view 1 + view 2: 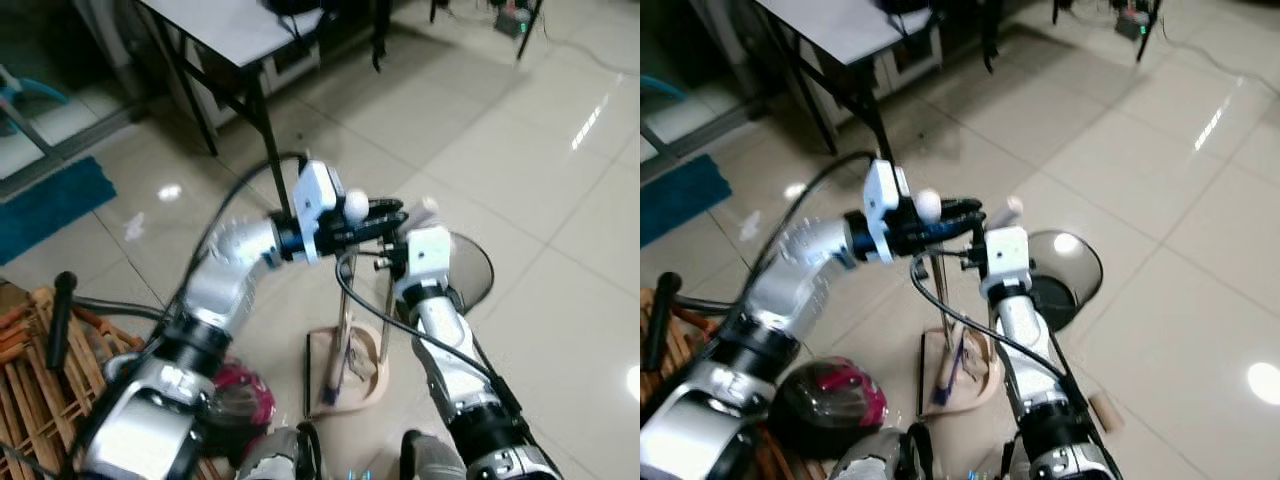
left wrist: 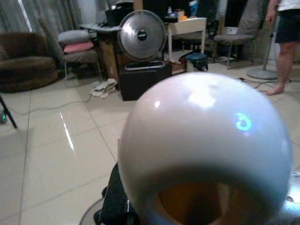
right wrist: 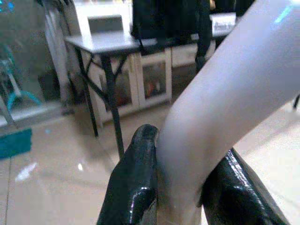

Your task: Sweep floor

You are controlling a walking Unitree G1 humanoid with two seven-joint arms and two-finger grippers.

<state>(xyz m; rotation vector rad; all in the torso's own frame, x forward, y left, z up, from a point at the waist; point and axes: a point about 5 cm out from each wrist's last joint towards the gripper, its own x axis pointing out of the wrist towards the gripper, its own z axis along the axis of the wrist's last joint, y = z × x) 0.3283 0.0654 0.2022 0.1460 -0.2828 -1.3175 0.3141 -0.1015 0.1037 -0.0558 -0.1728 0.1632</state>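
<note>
No text, label, brand or number can be read anywhere.

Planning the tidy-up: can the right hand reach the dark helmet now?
Probably not: the right hand is shut on a white handle, and the helmet lies low on the far side, under the left arm.

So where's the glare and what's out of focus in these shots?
Left eye view: bright ceiling-light glare on the floor tiles. Left wrist view: the white knob sits too close and blurs, with a streak on the floor behind it. Right wrist view: the pale handle between the right gripper's jaws is soft, the table behind blurred too.
</note>
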